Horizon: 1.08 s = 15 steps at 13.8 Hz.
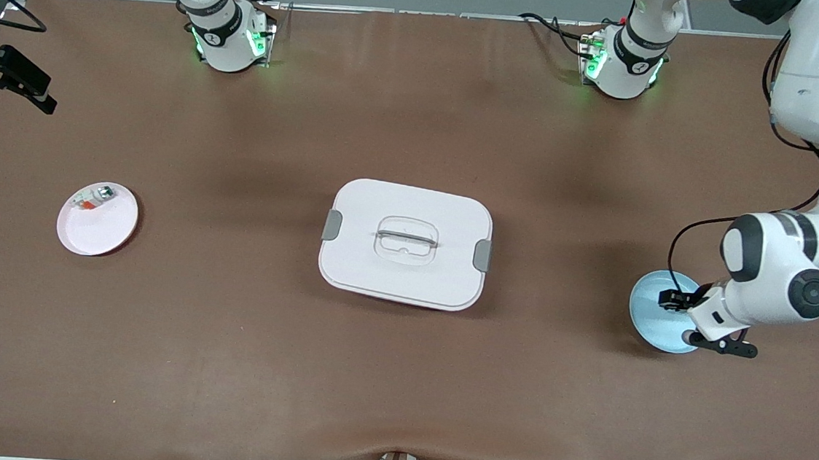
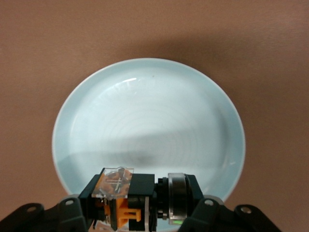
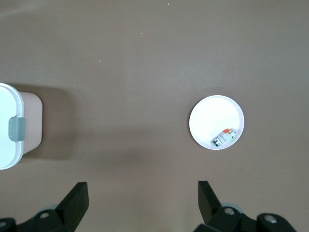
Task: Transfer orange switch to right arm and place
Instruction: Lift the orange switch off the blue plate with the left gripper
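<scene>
Over the pale blue round plate (image 2: pixel 149 96), your left gripper (image 2: pixel 137 205) fingers clamp the small orange-and-black switch (image 2: pixel 135 200) for handover, while the right gripper (image 3: pixel 142 195) waits open.

A brown desk (image 1: pixel 238 363) carries three things in a row: a white lidded box (image 1: pixel 442 280) at its middle, a small white plate (image 1: pixel 106 232) toward the right arm's end, and a pale blue plate (image 1: pixel 647 318) toward the left arm's end.
</scene>
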Available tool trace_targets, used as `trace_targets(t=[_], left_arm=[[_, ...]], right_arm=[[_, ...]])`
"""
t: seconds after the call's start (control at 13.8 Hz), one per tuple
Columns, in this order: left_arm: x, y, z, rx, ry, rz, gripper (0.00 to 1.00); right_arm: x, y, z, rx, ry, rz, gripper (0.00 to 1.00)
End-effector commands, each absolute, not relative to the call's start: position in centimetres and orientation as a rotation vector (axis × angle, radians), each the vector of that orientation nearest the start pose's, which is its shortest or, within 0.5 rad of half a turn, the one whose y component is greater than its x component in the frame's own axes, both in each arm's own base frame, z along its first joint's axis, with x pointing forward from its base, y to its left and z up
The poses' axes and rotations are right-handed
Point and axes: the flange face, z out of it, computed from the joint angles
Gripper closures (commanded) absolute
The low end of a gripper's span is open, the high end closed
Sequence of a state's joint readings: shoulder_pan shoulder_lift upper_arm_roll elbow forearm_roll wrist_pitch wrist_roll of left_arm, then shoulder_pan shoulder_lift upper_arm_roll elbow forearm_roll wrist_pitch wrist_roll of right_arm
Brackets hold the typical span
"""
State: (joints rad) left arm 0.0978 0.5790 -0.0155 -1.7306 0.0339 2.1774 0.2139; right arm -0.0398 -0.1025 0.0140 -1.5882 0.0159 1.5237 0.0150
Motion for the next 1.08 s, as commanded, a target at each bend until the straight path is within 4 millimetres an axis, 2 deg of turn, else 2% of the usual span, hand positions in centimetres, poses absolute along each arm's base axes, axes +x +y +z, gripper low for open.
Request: trace_targets(t=[0.0, 0.29, 0.51, 0.72, 0.94, 1.01], left_arm=[[64.0, 5.7, 30.0, -3.126, 0.186, 0.243, 0.78], [64.4, 4.5, 38.3, -3.154, 0.086, 0.312, 0.78], [64.3, 3.3, 45.5, -3.221, -0.013, 0.293, 0.78], [63.5, 0.5, 50.9, -3.244, -0.049, 0.273, 0.78], [61.6, -3.1, 55.4, -3.239, -0.172, 0.227, 0.78], [61.0, -4.7, 56.5, -3.237, -0.21, 0.214, 0.78]], right_arm=[[51.2, -1.6, 67.0, -3.121, 0.094, -0.067, 0.0], [51.2, -1.7, 67.4, -3.122, 0.096, -0.082, 0.0], [51.4, -1.8, 67.5, -3.126, 0.077, -0.082, 0.0], [51.8, -1.8, 68.0, -3.125, 0.096, -0.101, 0.0], [51.8, -4.6, 67.8, -3.107, 0.17, -0.09, 0.0], [51.9, -4.7, 67.5, -3.105, 0.174, -0.083, 0.0]])
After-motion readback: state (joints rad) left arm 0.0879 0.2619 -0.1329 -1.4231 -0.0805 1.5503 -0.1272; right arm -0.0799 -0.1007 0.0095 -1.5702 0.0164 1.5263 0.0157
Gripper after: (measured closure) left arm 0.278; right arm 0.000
